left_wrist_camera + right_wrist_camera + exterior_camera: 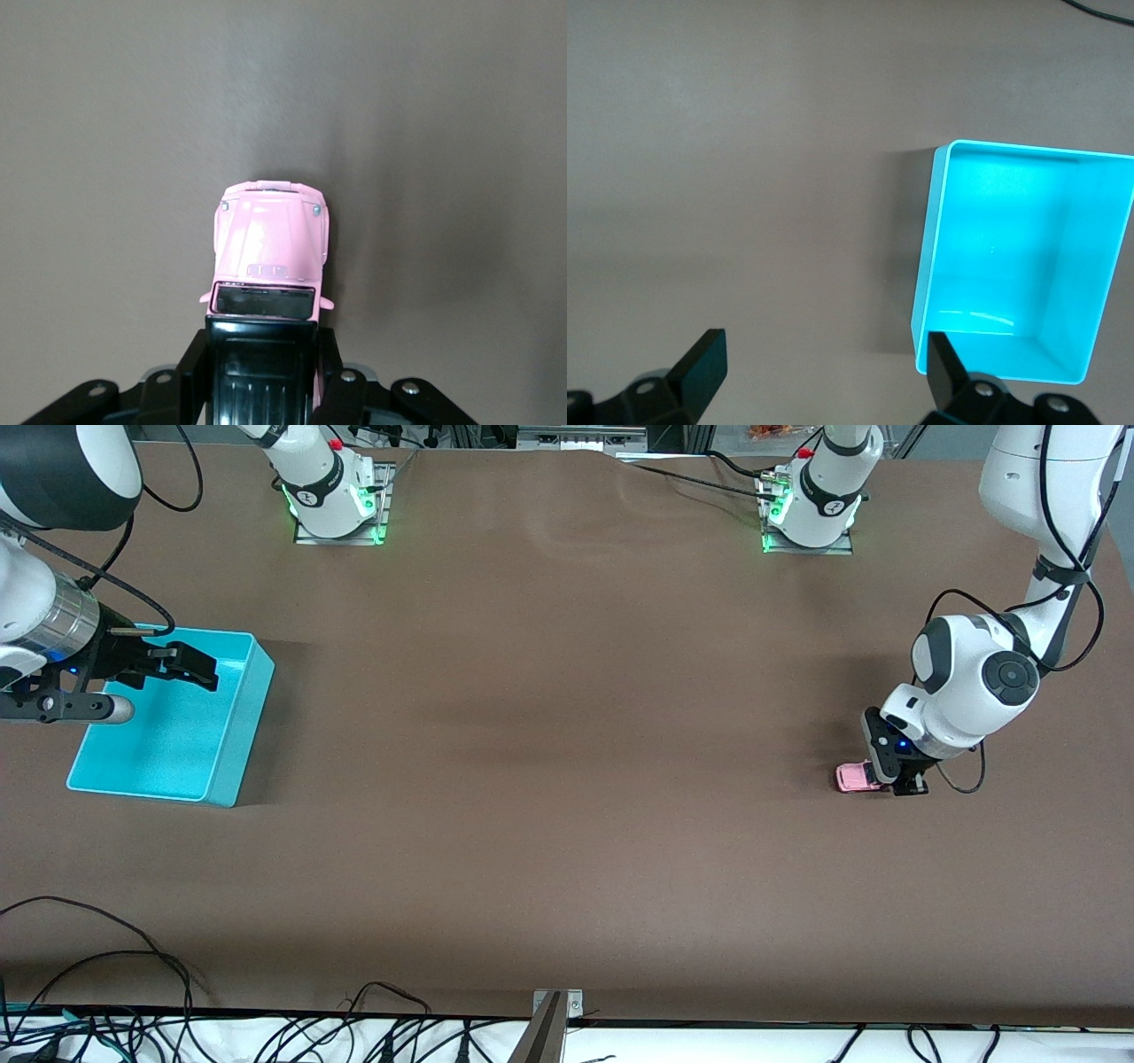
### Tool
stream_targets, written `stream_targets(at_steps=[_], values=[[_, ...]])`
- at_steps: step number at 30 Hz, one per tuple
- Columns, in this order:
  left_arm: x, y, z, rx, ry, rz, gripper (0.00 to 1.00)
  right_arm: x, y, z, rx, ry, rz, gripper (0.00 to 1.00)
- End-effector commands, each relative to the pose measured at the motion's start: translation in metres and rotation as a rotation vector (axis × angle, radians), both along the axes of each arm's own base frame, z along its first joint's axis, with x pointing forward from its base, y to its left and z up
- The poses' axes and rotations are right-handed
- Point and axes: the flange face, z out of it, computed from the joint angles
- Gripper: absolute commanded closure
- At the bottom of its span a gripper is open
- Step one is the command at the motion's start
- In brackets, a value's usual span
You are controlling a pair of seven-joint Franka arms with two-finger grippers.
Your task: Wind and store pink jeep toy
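Observation:
The pink jeep toy [856, 777] stands on the brown table toward the left arm's end. My left gripper [897, 778] is down at the table and shut on its rear. In the left wrist view the two black fingers [190, 372] press the sides of the black rear roof, and the pale pink hood of the jeep [270, 243] sticks out ahead of them. My right gripper [188, 666] hangs open over the cyan bin [232, 757] at the right arm's end, nothing between its fingers [700, 365]. The cyan bin [926, 292] has nothing inside it.
Both arm bases [335, 509] stand along the table edge farthest from the front camera. Cables [106, 992] and a metal bracket [549, 1027] lie along the edge nearest that camera. Bare brown tabletop [567, 717] stretches between the jeep and the bin.

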Motion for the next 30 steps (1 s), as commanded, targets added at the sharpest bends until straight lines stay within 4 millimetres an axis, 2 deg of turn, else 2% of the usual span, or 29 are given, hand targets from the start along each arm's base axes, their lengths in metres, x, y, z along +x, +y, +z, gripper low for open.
stream_targets(at_steps=[1, 5, 8, 10, 14, 24, 30], values=[[0.010, -0.023, 0.020, 0.003, 0.012, -0.027, 1.00, 0.000, 0.000, 0.002, -0.002, -0.005, 0.012, 0.00], [0.010, -0.041, 0.015, -0.001, 0.020, -0.002, 1.00, 0.000, 0.000, 0.001, -0.002, -0.003, 0.012, 0.00], [0.007, -0.065, -0.004, -0.002, 0.050, -0.020, 1.00, 0.000, 0.000, 0.002, -0.002, -0.005, 0.012, 0.00], [0.004, -0.072, -0.015, 0.000, 0.069, -0.034, 1.00, 0.000, 0.000, 0.002, -0.002, -0.005, 0.012, 0.00], [0.001, -0.074, -0.028, 0.001, 0.087, -0.039, 1.00, 0.000, 0.001, 0.002, -0.002, -0.005, 0.014, 0.00], [-0.001, -0.070, -0.036, 0.006, 0.094, -0.059, 1.00, 0.000, 0.001, 0.002, -0.002, -0.005, 0.014, 0.00], [-0.002, -0.051, -0.043, 0.019, 0.105, -0.073, 1.00, 0.000, 0.001, 0.002, -0.002, -0.005, 0.014, 0.00]])
